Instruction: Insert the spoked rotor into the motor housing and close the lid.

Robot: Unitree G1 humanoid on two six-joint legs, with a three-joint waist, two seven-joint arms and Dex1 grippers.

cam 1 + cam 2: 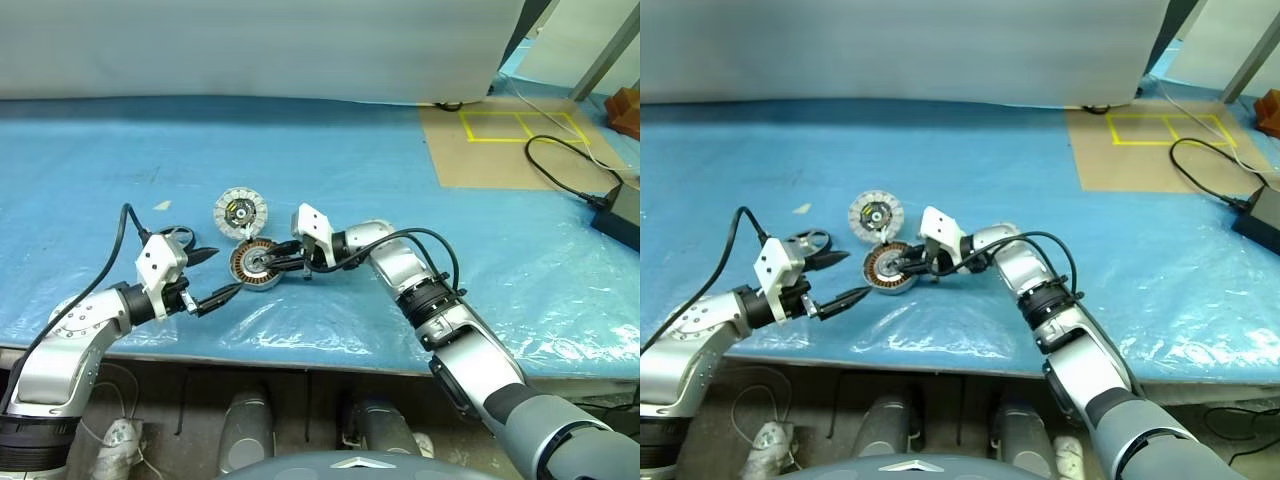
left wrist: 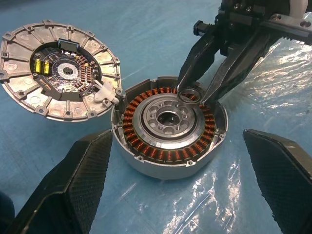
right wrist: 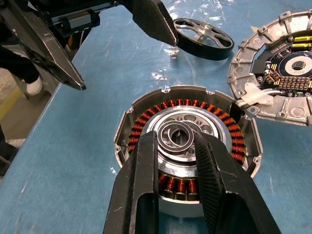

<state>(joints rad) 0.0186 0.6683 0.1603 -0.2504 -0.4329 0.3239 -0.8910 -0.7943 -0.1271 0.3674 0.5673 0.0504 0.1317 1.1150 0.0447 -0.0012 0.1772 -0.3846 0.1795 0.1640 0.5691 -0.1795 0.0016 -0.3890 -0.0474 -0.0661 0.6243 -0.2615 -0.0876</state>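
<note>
Looking left to right, I see my left hand (image 1: pixel 213 276) released, fingers spread wide, near the motor housing (image 1: pixel 256 266) on the blue desk (image 1: pixel 400 150). My right hand (image 3: pixel 176 141) grasps a small metal ring (image 3: pixel 174 136) over the housing's centre.

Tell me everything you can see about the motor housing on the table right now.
The motor housing is a round, shallow silver metal cup lying flat and open-side up on the blue plastic sheet. Inside runs a ring of copper-brown windings around a pale metal centre with holes. Its round lid lies beside it, showing circuitry. The right pincer holds a small metal ring over the centre. The open left pincer sits close by, not touching.
</note>
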